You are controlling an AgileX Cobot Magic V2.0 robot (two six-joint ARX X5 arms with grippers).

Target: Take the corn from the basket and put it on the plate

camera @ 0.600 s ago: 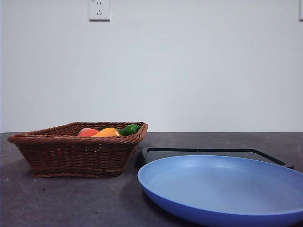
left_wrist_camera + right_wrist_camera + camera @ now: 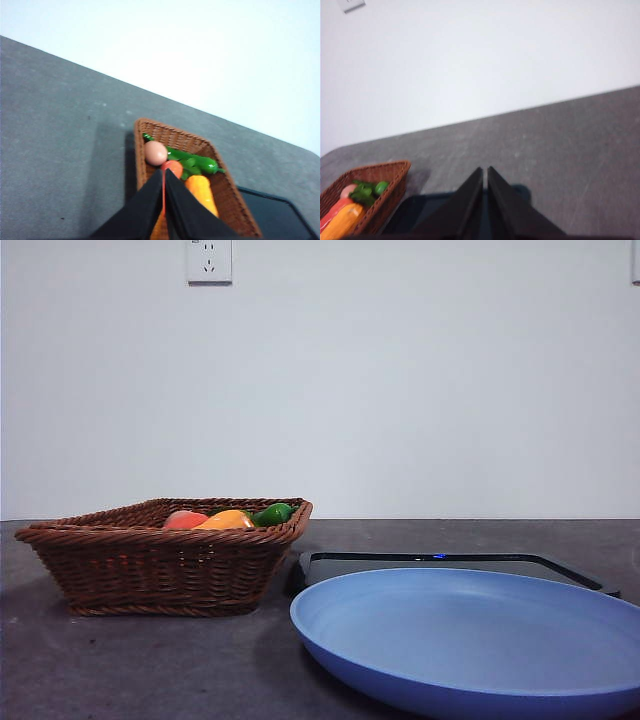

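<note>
- The left pincer (image 2: 164, 200) is held up short of the basket (image 2: 140, 165), pointing nearly level, its jaws pressed together with only a thin slit between them, holding nothing.
- The corn (image 2: 202, 192) is lying in the basket just beyond and to one side of the jaw tips, lengthwise along the wicker wall.
- To grasp well, I judge the left pincer needs spreading first, then shifting sideways over the cob's middle and closing across its narrow width, not along its length.
- The reddish-orange fruit (image 2: 172, 169) is sitting right ahead of the tips, so a straight reach is risking the wrong item.
- Also in the basket: a pale round egg-like thing (image 2: 156, 153) and green vegetables (image 2: 195, 162), crowding close to the corn.
- The right pincer (image 2: 485, 200) is waiting, jaws pressed together and empty, held up short of the black tray (image 2: 420, 212).
- The plate (image 2: 470, 640) is sitting empty on the tabletop (image 2: 150, 665), beside the basket and in front of the tray.
</note>
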